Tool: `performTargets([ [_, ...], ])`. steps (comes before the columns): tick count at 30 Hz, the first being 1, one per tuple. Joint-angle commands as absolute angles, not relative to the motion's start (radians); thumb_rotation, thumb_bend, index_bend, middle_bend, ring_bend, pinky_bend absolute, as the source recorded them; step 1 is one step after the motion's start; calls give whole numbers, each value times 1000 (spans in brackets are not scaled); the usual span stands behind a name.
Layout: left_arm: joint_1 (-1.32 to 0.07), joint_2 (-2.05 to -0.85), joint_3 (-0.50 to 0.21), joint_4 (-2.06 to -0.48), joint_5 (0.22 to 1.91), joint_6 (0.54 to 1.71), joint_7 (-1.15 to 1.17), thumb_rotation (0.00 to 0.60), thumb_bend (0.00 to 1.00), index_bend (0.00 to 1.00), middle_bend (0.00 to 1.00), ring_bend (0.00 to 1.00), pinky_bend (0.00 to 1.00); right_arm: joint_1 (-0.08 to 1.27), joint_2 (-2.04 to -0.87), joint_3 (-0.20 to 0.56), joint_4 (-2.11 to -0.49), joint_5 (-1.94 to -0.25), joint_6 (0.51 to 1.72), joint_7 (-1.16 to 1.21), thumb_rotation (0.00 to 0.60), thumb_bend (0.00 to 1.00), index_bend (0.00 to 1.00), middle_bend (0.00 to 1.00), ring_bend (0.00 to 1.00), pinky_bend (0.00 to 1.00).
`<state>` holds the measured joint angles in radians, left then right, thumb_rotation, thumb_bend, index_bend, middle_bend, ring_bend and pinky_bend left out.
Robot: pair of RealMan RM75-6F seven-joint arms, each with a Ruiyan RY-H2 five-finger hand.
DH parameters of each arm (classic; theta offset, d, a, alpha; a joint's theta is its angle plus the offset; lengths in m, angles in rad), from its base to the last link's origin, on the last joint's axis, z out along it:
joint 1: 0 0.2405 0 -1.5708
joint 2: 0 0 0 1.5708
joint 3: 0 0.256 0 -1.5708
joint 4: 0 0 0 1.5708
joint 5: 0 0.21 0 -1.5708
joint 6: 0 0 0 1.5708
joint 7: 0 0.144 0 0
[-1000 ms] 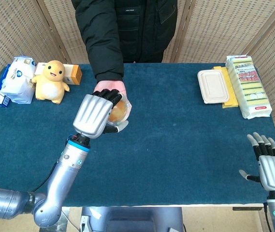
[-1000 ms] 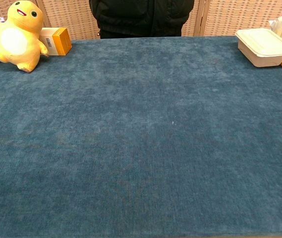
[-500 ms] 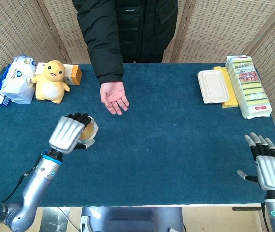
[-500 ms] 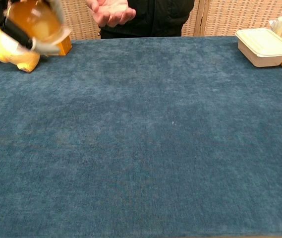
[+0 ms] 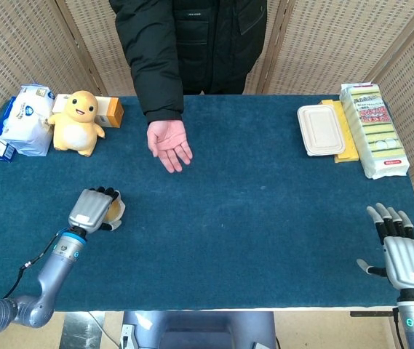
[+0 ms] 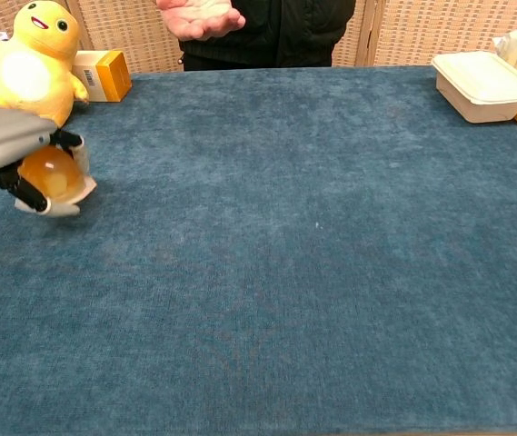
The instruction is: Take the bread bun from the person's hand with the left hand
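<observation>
The bread bun [image 6: 51, 174], golden brown in a clear wrapper, sits inside my left hand [image 5: 92, 211], which grips it low over the blue table near the left side. In the chest view the left hand [image 6: 8, 145] covers the bun from above. The person's hand [image 5: 169, 145] stays palm up and empty over the far middle of the table, also seen as the person's hand [image 6: 196, 15] at the top edge. My right hand [image 5: 401, 247] hangs at the near right corner, fingers apart, holding nothing.
A yellow plush toy [image 5: 78, 122] and an orange box [image 5: 108, 111] stand at the far left beside a white bag [image 5: 26, 120]. A white lidded tray [image 5: 320, 129] and a sponge pack [image 5: 373, 129] lie at the far right. The blue table [image 5: 265, 218] spans the view.
My left hand took the bun from the person's palm and carried it down and left to just above the table. The person's hand was left open and empty. The right hand barely moved.
</observation>
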<state>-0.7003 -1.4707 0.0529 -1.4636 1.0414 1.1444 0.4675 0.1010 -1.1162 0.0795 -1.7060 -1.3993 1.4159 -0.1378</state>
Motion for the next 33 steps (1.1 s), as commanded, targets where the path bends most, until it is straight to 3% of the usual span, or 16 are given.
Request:
performTargets([
  [1,-695,-1452,33,-1506,972,1069,484,600,131,101,106,73,288,100,-1117,78,-1706,-1401,1417,-136,600,95,47,24,0,0],
  [3,-690,-1431,20,-1535,988,1068,456,600,75,3,8,4,218,99,-1118,78,-1705,-1403,1420,-136,600,96,48,24,0,0],
  [9,-632,-1337,9,-1638,1166,1163,308,600,26,0,0,0,165,102,-1112,81,-1712,-1399,1415,-137,600,95,48,24,0,0],
  [15,-522,-1200,62,-1764,1282,1295,258,600,25,0,0,0,117,103,-1108,82,-1719,-1402,1418,-142,600,96,47,24,0,0],
  [24,-275,-1123,164,-1759,1386,1531,147,600,26,0,0,0,61,98,-1101,84,-1721,-1405,1430,-135,600,96,47,23,0,0],
  [33,-136,-1118,150,-1732,1447,1686,101,600,26,0,0,0,52,90,-1097,82,-1723,-1420,1449,-131,600,96,47,23,0,0],
])
